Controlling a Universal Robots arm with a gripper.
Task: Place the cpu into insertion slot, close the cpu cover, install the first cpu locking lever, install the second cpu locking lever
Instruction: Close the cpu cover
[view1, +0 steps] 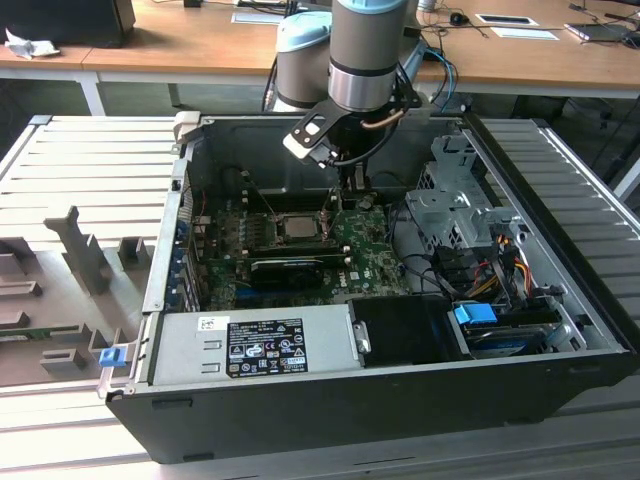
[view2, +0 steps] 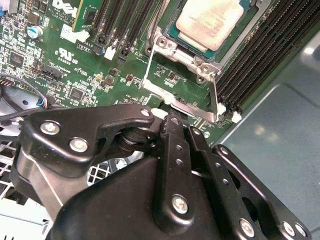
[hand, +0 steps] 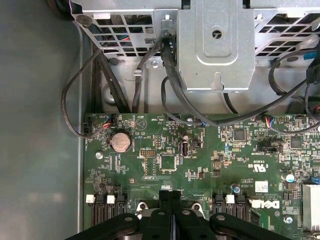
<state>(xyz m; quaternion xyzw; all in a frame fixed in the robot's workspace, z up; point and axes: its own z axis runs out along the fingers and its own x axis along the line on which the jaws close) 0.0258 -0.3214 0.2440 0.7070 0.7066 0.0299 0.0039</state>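
Note:
The cpu (view2: 215, 22), silvery face up, lies in the insertion slot (view2: 171, 36) on the green motherboard (view1: 365, 260). In the exterior view the cpu (view1: 298, 226) shows in the middle of the board. The cpu cover (view2: 150, 65), a thin silvery frame, stands tilted up from its hinge beside the chip, and the board shows through its window. My gripper (view2: 172, 120) is shut, its tips right at the cover's free edge; I cannot tell whether they touch. The shut gripper (hand: 170, 192) points down at the board, and in the exterior view the gripper (view1: 350, 185) hangs at the socket's right side.
Long black memory slots (view2: 260, 55) run beside the socket. A black graphics card (view1: 290, 268) lies in front of it. A metal drive cage (hand: 215, 45) with black cables (hand: 170, 90) stands to the right of the gripper. The case walls (view1: 175, 200) and power supply (view1: 250, 345) hem in the board.

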